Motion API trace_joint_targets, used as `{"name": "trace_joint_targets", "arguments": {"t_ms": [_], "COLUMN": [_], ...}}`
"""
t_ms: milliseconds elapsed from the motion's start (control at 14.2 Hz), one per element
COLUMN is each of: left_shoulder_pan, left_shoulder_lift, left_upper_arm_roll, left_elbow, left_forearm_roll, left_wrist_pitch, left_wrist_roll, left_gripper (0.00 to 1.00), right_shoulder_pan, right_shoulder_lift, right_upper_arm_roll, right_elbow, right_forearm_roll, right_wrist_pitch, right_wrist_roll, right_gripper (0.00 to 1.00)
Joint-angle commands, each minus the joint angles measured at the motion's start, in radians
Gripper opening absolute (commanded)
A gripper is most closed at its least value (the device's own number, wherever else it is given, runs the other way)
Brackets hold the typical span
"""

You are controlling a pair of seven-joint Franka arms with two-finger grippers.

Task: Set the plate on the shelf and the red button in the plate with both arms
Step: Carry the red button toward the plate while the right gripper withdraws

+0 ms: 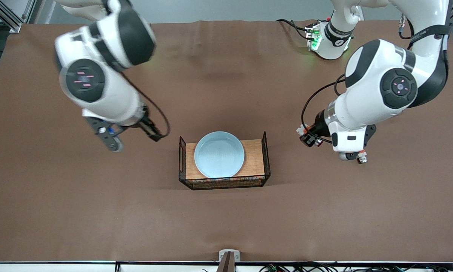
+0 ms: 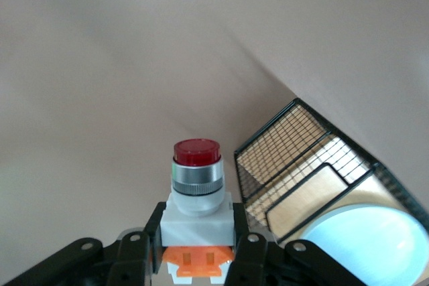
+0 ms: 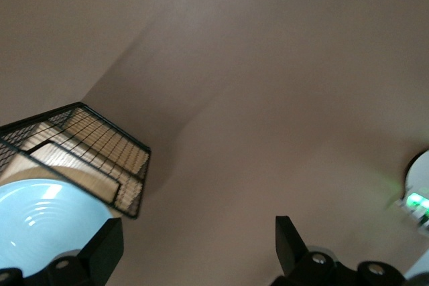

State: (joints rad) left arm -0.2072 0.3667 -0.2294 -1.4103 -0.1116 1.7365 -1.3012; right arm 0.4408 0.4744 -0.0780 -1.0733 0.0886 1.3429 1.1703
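The plate [image 1: 219, 154] lay in the wire basket [image 1: 265, 143] at mid-table, on its wooden floor. The left gripper [image 2: 198, 249], over bare tablecloth [image 1: 226, 219] beside the basket toward the left arm's end, pinched the red button [image 2: 196, 189] by its white body, cap outward. The right gripper [image 3: 198, 249] hung with fingers spread and empty toward the right arm's end. The button looked light, rigid and smooth; its flat white body seemed the surest hold.

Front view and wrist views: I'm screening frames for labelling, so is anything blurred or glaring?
Front view: the right arm is motion-smeared, the left arm crisp. Left wrist view: the red-capped white push-button is sharp. Right wrist view: slightly soft; the round pale-blue plate shows mild sheen.
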Motion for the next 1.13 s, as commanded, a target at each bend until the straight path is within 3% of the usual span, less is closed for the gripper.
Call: {"name": "trace_joint_targets", "arguments": {"t_ms": [0,424,1060], "left_shoulder_pan": [-0.047,-0.159,-0.306], "left_shoulder_lift": [0.02,0.087,0.257], "left_upper_arm_roll": [0.008,0.016,0.047], "left_elbow": [0.036,0.076,0.146], "left_forearm_roll": [-0.005,-0.005,0.004], "left_wrist_pitch": [0.032,0.144,0.443], "left_wrist_roll": [-0.255,-0.565,-0.699], "left_gripper": [0.26,0.26,0.26], "right_shoulder_pan": [-0.097,-0.287,-0.456], "right_shoulder_lift": [-0.063,-0.216,-0.232], "right_upper_arm_roll": [0.014,0.012,0.01], "right_elbow": [-0.045,-0.221,-0.26], "right_forearm_roll": [0.014,-0.01,-0.038], "right_wrist_pitch": [-0.033,-0.027,0.025], "right_wrist_roll": [-0.226,-0.651,-1.004], "right_gripper": [1.0,1.0,1.0]}}
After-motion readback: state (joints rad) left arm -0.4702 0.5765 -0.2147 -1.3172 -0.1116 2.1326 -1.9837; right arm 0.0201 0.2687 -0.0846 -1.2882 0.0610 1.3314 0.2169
